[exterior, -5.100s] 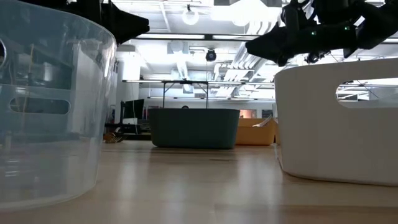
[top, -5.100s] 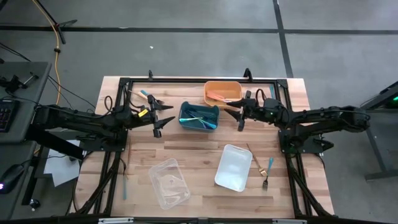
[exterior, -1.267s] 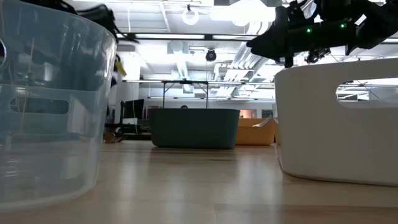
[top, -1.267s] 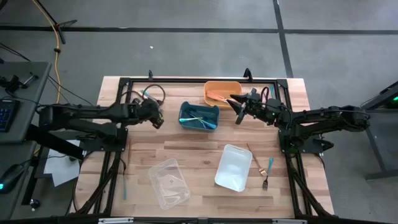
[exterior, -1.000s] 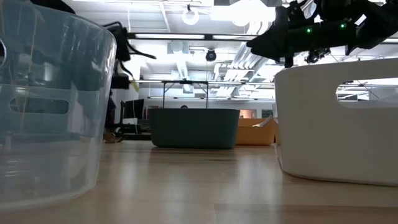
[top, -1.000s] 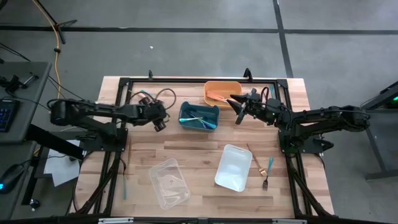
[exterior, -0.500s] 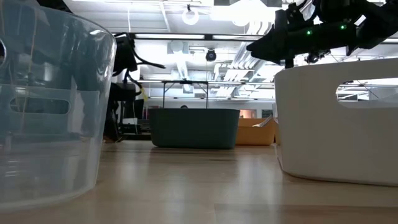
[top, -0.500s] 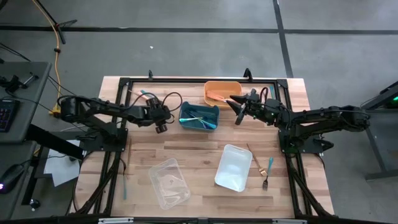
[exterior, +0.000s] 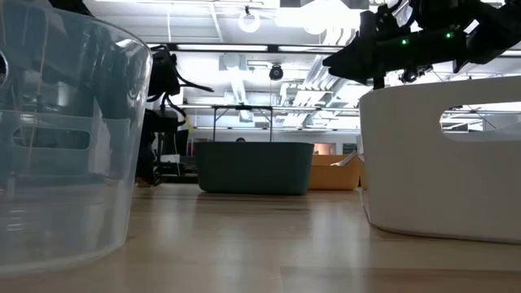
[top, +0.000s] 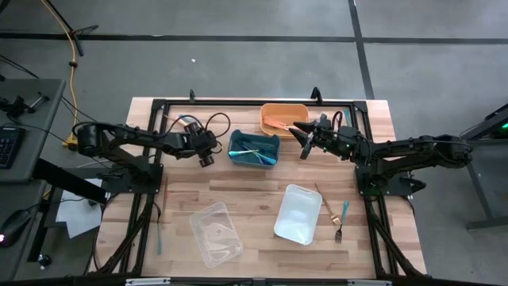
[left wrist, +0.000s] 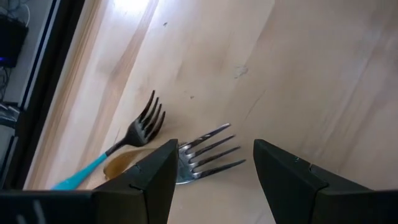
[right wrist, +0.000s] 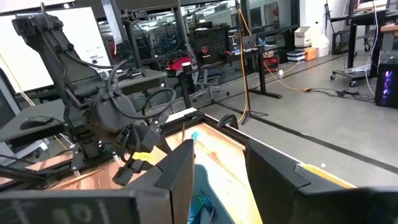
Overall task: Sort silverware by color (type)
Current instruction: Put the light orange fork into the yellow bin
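My left gripper [top: 206, 157] [left wrist: 214, 165] hangs open over the wood at the table's far left, tilted downward. In the left wrist view a silver fork [left wrist: 208, 152] lies with its tines between the fingers, which do not touch it. Beside it lie a dark fork with a teal handle [left wrist: 127, 142] and a gold piece [left wrist: 121, 165]. My right gripper [top: 299, 139] [right wrist: 219, 168] stands open and level at the near right corner of the orange bin [top: 284, 119], with nothing between its fingers. A gold fork [top: 325, 202] and a teal-handled fork [top: 343, 218] lie at the near right.
A white bin [top: 298, 213] and a clear bin [top: 216, 233] stand near the front. The blue bin holds teal pieces and the orange bin a salmon one. A black frame rail [left wrist: 46, 74] runs close by the forks. A teal-handled piece [top: 185, 120] lies at the far left.
My left gripper has sunk toward the table and gone a little toward the left edge, staying open. My right gripper has kept still.
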`<action>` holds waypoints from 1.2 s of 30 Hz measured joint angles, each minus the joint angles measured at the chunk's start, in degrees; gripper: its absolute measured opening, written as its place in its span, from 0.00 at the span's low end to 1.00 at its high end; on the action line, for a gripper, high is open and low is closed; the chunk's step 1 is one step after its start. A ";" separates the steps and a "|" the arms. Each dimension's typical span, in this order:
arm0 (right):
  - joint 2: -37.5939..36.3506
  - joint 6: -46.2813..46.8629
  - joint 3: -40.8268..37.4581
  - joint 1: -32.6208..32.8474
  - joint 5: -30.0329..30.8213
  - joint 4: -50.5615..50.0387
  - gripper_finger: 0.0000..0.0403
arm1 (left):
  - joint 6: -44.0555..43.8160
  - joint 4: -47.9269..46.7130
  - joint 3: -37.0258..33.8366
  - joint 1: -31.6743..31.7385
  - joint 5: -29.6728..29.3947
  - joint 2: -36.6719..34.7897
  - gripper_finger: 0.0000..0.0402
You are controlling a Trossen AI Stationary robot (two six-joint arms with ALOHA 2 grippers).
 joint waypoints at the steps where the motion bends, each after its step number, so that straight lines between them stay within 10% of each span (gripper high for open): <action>1: 0.00 -0.02 0.00 0.00 0.00 0.01 0.34 | -0.05 0.00 0.00 0.18 0.00 0.00 0.50; 36: 0.00 0.08 0.00 0.00 -0.81 -0.03 0.34 | -3.38 -0.13 -0.04 1.63 4.94 0.00 0.50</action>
